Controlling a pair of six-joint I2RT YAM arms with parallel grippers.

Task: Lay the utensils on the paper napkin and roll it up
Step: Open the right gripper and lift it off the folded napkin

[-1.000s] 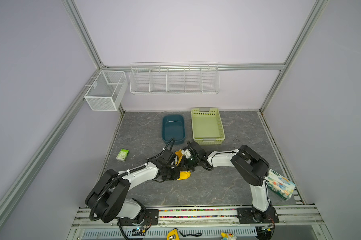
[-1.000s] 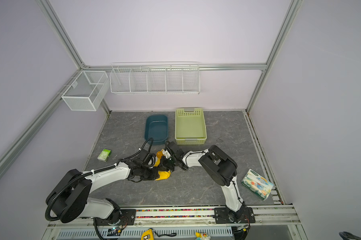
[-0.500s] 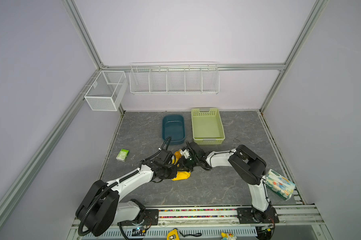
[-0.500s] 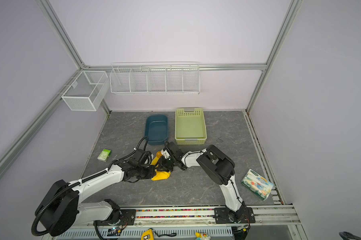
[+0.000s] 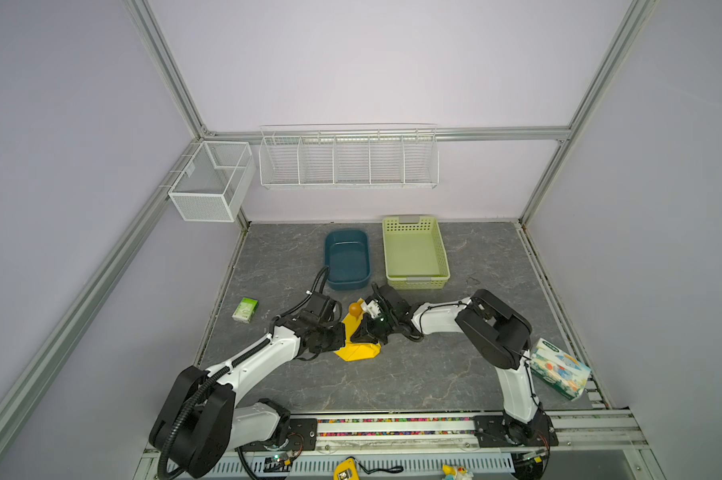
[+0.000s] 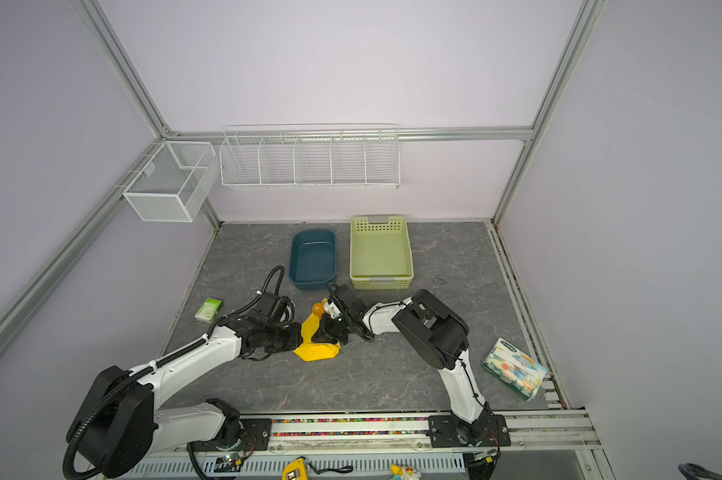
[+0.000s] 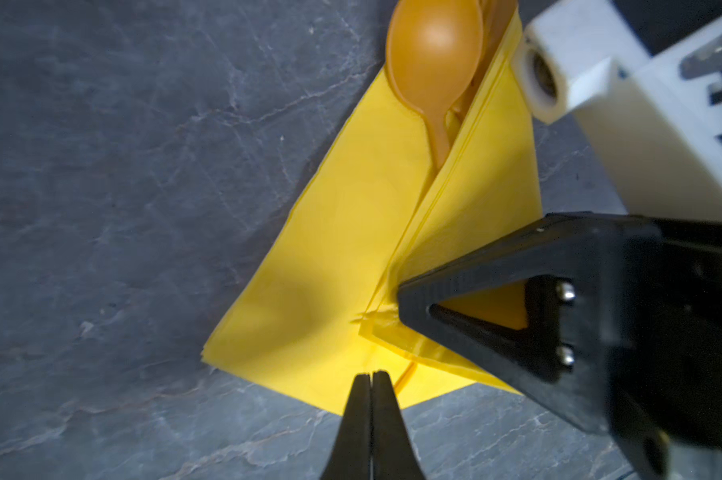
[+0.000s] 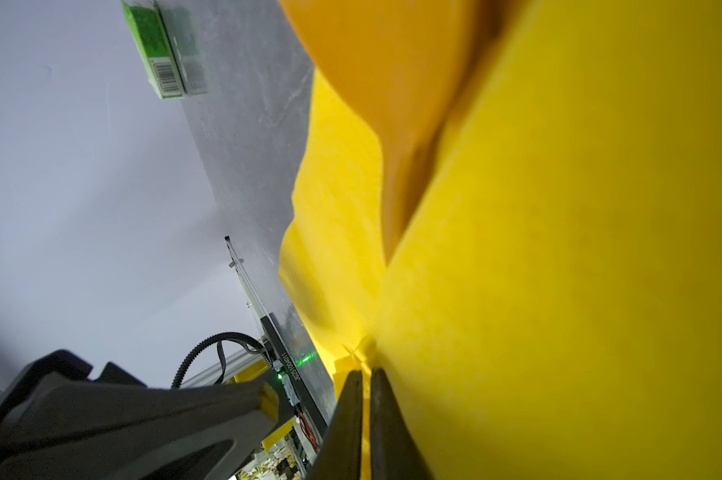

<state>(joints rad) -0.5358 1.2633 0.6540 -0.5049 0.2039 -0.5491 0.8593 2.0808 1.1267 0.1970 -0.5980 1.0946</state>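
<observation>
Rolling the paper napkin, lying half folded over the spoon on the table, is probably going best with the right claw pinching the flap and keeping still while the left claw, tips pressed together, is drawing back to the left.

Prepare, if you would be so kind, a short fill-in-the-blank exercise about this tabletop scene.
1. The paper napkin on the table is coloured ____.
2. Out of its far end pokes the round bowl of a ____.
3. In both top views the green basket stands to the ____ of the blue tub.

Missing words: yellow; spoon; right.
</observation>
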